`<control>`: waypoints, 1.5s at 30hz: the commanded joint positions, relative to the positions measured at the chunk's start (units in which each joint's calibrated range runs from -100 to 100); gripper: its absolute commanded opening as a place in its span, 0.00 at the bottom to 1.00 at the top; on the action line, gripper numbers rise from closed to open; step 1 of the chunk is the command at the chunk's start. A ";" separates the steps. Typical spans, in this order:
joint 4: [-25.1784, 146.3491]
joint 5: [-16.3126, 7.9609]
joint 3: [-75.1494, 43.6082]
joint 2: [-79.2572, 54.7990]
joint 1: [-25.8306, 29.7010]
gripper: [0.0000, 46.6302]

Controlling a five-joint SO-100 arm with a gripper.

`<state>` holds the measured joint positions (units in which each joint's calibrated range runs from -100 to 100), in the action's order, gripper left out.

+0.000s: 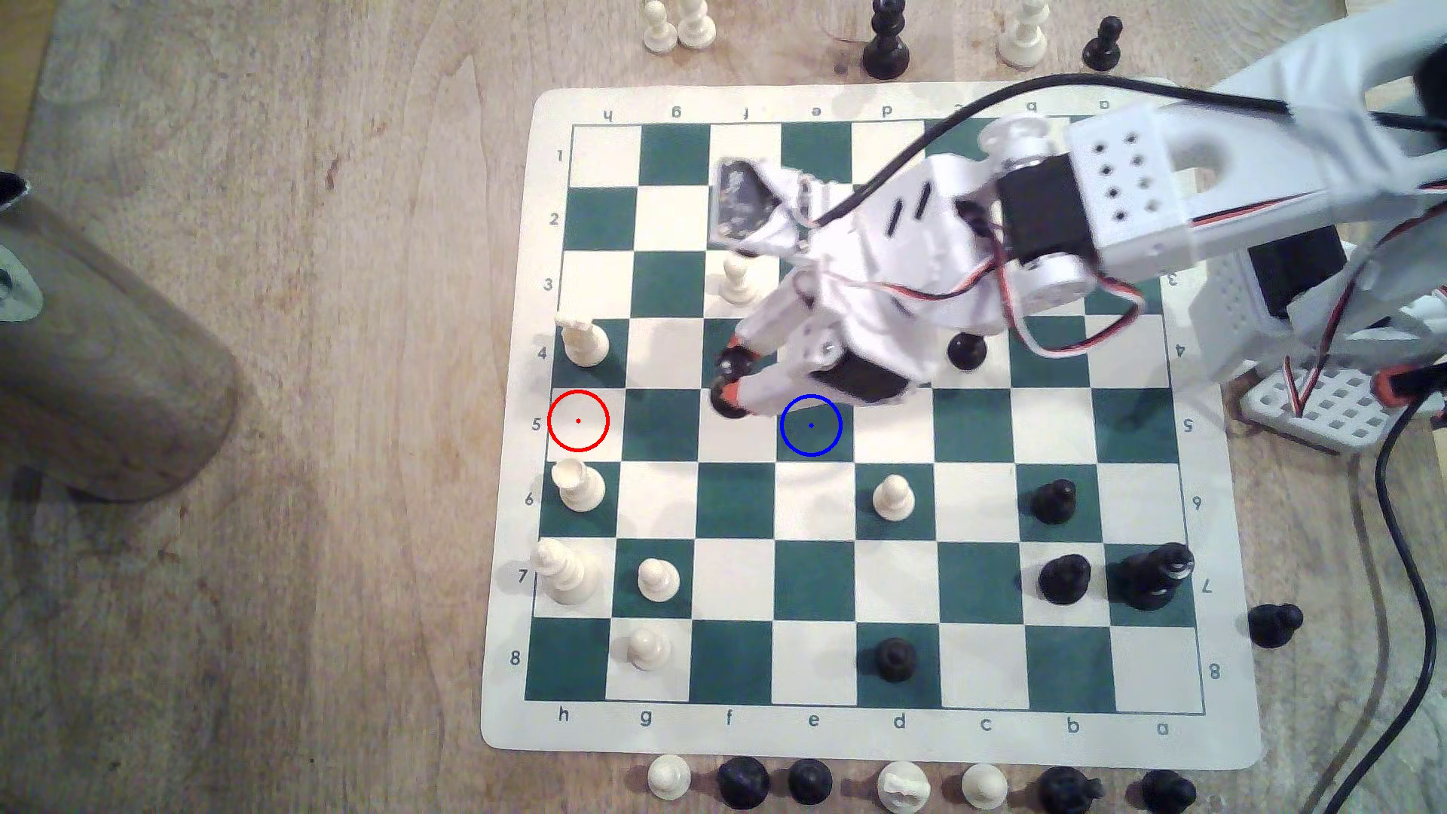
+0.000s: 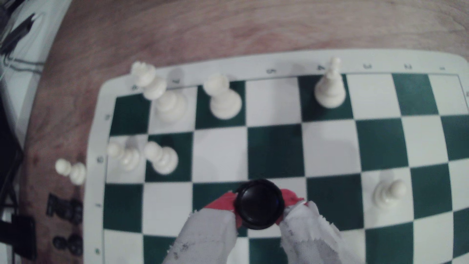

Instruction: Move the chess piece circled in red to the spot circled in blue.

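Black piece in the grip, one square short of the blue ring

Gripper (image 1: 732,376) is clamped on the black chess piece, red-tipped fingers (image 2: 223,201) on either side of its round top. Piece sits over the cream square adjoining the spot circled in blue (image 1: 810,425), on the ring's side toward the exterior view's left. Red ring (image 1: 578,421) stands empty, farther that way. The piece is lifted clear of the chessboard (image 1: 1221,728); the fingers hide most of it, and the wrist view is soft.
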<state>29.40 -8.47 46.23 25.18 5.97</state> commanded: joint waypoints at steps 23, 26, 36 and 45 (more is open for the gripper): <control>-16.63 0.78 22.04 3.18 0.79 0.01; -18.18 0.83 22.04 1.39 0.79 0.01; -19.16 1.17 22.04 -1.75 1.03 0.01; -20.31 1.47 22.13 -3.11 0.24 0.05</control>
<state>10.28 -7.35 69.18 21.58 6.86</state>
